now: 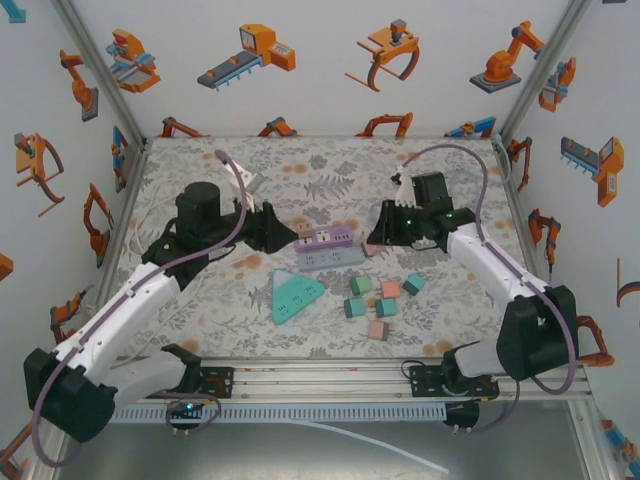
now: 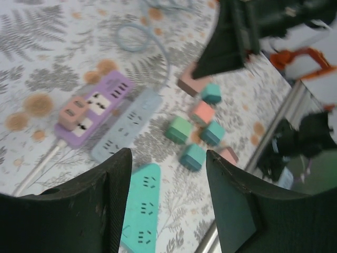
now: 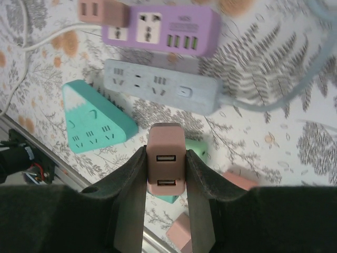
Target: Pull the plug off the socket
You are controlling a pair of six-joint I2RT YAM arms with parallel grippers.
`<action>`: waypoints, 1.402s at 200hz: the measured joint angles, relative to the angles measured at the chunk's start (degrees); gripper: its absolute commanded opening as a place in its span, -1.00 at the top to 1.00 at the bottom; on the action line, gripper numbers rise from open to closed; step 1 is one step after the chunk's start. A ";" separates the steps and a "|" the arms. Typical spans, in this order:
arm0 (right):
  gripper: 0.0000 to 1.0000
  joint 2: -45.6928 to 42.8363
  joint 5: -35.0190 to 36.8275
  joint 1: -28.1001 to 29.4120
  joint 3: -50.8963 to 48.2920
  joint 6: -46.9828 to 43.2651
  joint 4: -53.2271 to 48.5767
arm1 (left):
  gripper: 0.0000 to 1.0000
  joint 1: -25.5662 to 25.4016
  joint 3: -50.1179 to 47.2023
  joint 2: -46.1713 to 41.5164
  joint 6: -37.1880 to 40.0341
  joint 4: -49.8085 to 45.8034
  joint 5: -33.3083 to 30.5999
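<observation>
A pink two-port plug [image 3: 166,158] hangs in the air with my right gripper [image 3: 166,169] shut on its sides, clear of the strips below. From above, that gripper [image 1: 376,240] sits just right of the purple socket strip [image 1: 332,238]. Another pink plug [image 3: 102,10] is still seated at the left end of the purple strip [image 3: 168,23]. My left gripper [image 2: 168,176] is open with nothing between its fingers, hovering near the strip's left end [image 1: 290,234]. In the left wrist view the seated plug [image 2: 73,112] rests on the purple strip [image 2: 100,105].
A grey-blue power strip [image 1: 330,258] lies against the purple one. A teal triangular strip [image 1: 293,296] sits nearer the front. Several teal, green and pink cubes [image 1: 380,298] are scattered to the front right. Cables lie at the left and right sides of the mat, and a metal rail [image 1: 320,380] edges the front.
</observation>
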 measured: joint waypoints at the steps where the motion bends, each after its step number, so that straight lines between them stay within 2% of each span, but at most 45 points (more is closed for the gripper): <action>1: 0.82 0.00 0.00 -0.09 -0.17 0.11 0.02 | -0.13 -0.22 -0.02 -0.17 0.20 -0.15 0.15; 41: 0.82 -0.07 -0.11 -3.48 -6.40 2.58 1.95 | -0.21 -10.10 -3.45 -6.78 7.06 -3.39 3.67; 68: 0.79 1.29 0.37 -5.07 -7.87 2.47 3.43 | -0.22 -13.07 -5.92 -8.94 8.85 -4.09 3.34; 102: 0.74 5.79 0.33 -5.14 -9.16 1.77 6.62 | -0.20 -13.44 -7.48 -9.55 9.44 -5.11 0.70; 123: 0.64 7.48 -0.07 -5.20 -10.40 1.88 8.28 | -0.20 -13.44 -7.48 -9.25 9.49 -5.20 -0.70; 155: 0.19 7.85 0.00 -5.25 -10.45 1.86 9.70 | -0.20 -13.44 -7.48 -7.76 9.46 -4.94 -1.60; 181: -0.07 7.89 1.84 -5.25 -10.91 1.16 9.60 | -0.21 -13.46 -7.48 -6.08 9.46 -4.87 -2.10; 238: -0.10 7.89 4.42 -5.25 -11.30 -0.02 8.92 | -0.21 -13.46 -7.48 -5.31 9.40 -4.81 -3.93; 280: -0.10 3.15 6.38 -5.25 -11.30 -0.79 7.41 | -0.20 -13.46 -7.48 -5.31 7.87 -4.90 -10.32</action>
